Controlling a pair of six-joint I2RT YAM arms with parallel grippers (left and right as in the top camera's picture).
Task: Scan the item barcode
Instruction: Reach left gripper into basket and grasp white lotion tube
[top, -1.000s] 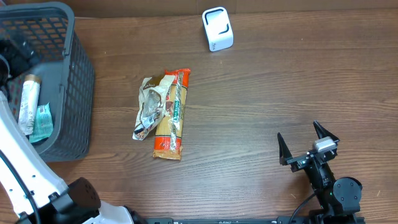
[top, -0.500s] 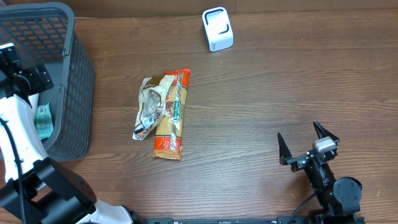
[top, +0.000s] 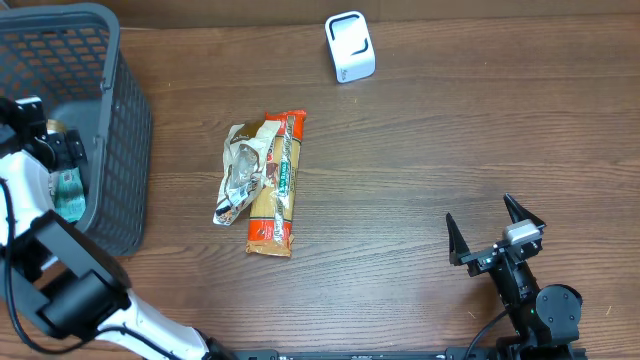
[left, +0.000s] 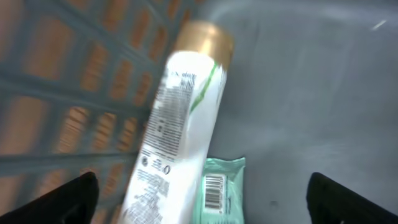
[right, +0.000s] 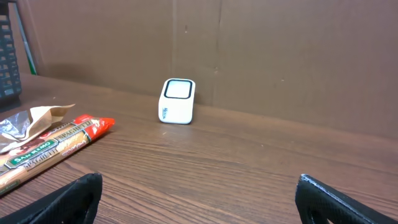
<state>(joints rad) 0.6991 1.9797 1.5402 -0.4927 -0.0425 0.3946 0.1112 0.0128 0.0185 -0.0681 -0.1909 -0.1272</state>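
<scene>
Overhead view is evenly lit and sharp. Soft light from above, so there are only faint short shadows under the pasta pack and beside the basket. Left wrist view is smeary: the mesh streaks with blur and the print on the white bottle goes soft. Right wrist view is dimmer but crisp, with the white scanner popping against a dull backdrop and a mild sheen on the table.

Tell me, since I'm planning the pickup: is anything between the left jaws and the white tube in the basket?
Nothing visible. The left gripper, jaws open, hangs over the tube, which lies bare, a green packet beside it. Toward the scanner, the basket wall stands in the way.
</scene>
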